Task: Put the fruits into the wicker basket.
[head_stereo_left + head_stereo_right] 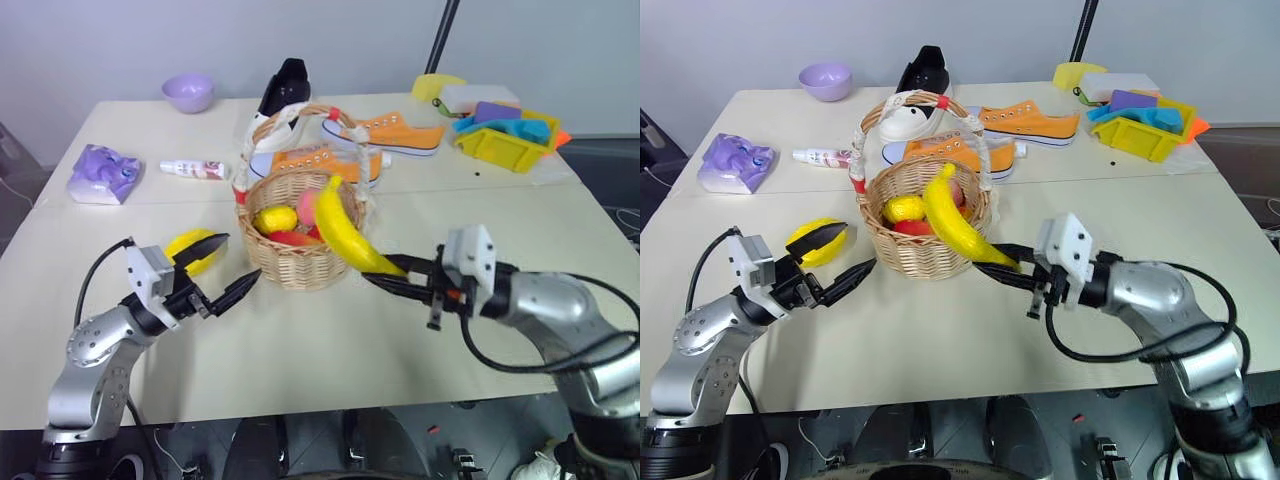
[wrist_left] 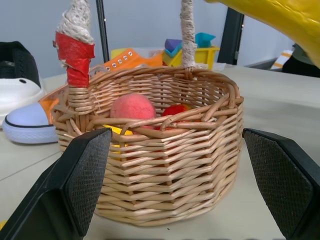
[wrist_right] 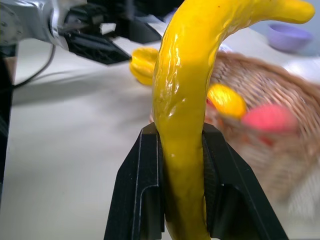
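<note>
Left eye view: the right arm comes in from the lower right, its forearm about level and aimed toward frame centre. The right gripper (image 1: 392, 281) is clamped on the lower end of the banana (image 1: 346, 233). The banana's long axis slants from the fingers up and left, its tip over the rim of the basket (image 1: 290, 262) at mid-frame. The left arm rises from the lower left, elbow bent, and the left gripper (image 1: 232, 265) points right toward the basket wall with its fingers wide apart. The starfruit (image 1: 192, 250) lies on the table (image 1: 300, 340) just behind that gripper. A lemon (image 1: 275, 219) and red pieces lie in the basket.

Left wrist view: the two black fingers (image 2: 80, 175) stand far apart, framing the basket, which holds a peach (image 2: 132, 107).

Right wrist view: both fingers (image 3: 140, 195) press the banana's sides; it runs upright and curves toward the upper right.
</note>
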Robot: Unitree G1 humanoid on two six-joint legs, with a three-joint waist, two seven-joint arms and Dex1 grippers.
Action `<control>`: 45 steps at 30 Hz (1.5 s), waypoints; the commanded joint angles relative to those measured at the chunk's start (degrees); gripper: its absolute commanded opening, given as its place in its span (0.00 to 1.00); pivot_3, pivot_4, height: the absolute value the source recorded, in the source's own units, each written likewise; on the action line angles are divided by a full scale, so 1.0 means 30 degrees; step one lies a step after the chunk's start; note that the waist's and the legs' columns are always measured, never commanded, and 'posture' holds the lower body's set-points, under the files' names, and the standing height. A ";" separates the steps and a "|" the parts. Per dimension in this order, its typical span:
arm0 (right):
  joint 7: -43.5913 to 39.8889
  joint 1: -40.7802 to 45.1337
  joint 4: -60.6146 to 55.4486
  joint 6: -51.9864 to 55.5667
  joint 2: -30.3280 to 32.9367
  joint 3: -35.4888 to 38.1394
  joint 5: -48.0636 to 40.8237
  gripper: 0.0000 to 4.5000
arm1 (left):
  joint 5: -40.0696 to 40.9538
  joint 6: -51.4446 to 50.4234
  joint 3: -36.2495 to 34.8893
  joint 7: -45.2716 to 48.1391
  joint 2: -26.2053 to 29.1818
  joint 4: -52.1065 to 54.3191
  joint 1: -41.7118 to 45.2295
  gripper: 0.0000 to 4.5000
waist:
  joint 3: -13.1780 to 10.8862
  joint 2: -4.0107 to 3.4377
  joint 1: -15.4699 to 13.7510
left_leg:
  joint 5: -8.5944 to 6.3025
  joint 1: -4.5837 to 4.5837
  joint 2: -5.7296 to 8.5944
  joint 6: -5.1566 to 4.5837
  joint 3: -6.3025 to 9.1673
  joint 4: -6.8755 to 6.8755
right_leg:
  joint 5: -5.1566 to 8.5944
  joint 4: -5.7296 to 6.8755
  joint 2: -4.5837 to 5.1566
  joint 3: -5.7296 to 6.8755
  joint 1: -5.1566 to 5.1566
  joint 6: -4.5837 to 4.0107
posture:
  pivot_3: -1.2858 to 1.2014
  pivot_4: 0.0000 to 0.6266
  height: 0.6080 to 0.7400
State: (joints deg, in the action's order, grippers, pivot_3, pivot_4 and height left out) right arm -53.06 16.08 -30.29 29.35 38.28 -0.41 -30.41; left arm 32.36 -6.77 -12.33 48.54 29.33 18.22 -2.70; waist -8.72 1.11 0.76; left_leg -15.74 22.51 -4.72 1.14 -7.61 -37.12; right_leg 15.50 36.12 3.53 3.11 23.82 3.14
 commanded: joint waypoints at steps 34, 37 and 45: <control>0.3733 0.5750 0.2163 0.3712 -0.4360 -0.0427 0.0283 0.82 | -0.0203 0.0420 -0.0389 -0.2115 -0.0349 0.1819 -0.1318 1.00 | 0.0014 0.0012 -0.0003 | 0.0002 0.0071 -0.0011 0.0001 -0.0023 -0.0002 | -0.0061 0.0032 0.0025 0.0019 0.0070 0.0052 | 0.52 0.24 1.00; 0.3560 0.3050 0.0799 0.1628 -0.3592 0.0669 0.0718 0.82 | -0.0392 0.0541 -0.0835 -0.2878 -0.0511 0.1785 -0.1510 1.00 | 0.0020 0.0023 -0.0007 | 0.0001 0.0070 -0.0008 0.0001 -0.0014 0.0000 | -0.0060 0.0027 0.0026 0.0025 0.0061 0.0054 | 0.52 0.24 1.00; 0.3009 -0.2884 -0.0214 -0.2828 -0.1880 0.2334 0.2273 0.82 | -0.1170 0.1070 -0.2338 -0.5199 -0.1278 0.1886 -0.2561 1.00 | 0.0023 0.0031 0.0003 | 0.0001 0.0016 -0.0006 0.0001 -0.0015 -0.0005 | -0.0042 0.0019 0.0014 0.0016 0.0018 0.0034 | 0.52 0.24 1.00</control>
State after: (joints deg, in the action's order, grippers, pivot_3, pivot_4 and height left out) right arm -43.55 7.71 -28.57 23.26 32.27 5.44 -23.86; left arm 29.66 -5.19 -17.77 34.18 25.74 22.13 -10.19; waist -8.65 1.21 0.77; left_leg -15.73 22.56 -4.74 1.14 -7.66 -37.13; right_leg 15.41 36.17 3.57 3.16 23.87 3.19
